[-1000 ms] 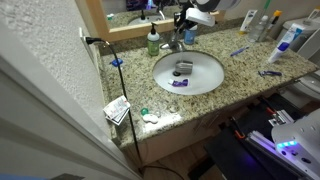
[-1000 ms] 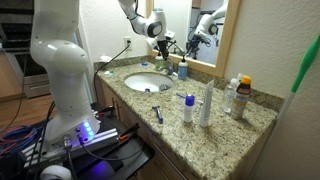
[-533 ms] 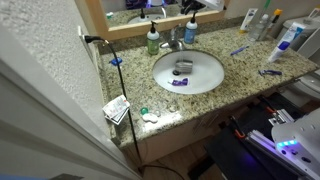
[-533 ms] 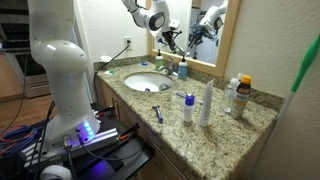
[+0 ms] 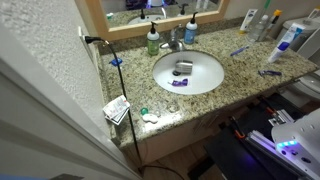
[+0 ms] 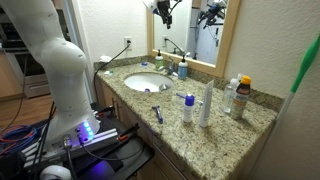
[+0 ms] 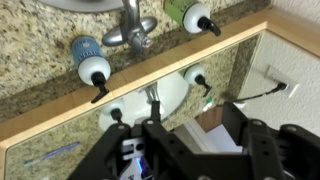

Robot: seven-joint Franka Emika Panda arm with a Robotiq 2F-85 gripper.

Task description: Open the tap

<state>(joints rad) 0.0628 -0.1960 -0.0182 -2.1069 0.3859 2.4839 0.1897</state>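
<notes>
The tap [image 5: 175, 42] is a small silvery faucet behind the white sink [image 5: 205, 84], between the green soap bottle [image 5: 153, 40] and the blue bottle [image 5: 190, 32]. In the wrist view the tap [image 7: 133, 30] is at the top edge, far from the jaws. My gripper [image 7: 195, 140] is open and empty, facing the mirror. In an exterior view the gripper [image 6: 163, 10] hangs high above the tap [image 6: 161, 66], near the top edge of the frame. It is out of view in the exterior view that looks down on the sink.
The mirror [image 6: 200, 25] stands behind the granite counter [image 5: 230, 95]. Small items lie in the sink. Several bottles [image 6: 235, 95] and toothbrushes [image 5: 268, 72] sit on the counter. A wall outlet with a cable [image 5: 88, 40] is beside the sink.
My gripper has risen from just above the tap up along the mirror, leaving the top of the exterior view that looks down on the sink. Nothing on the counter has moved.
</notes>
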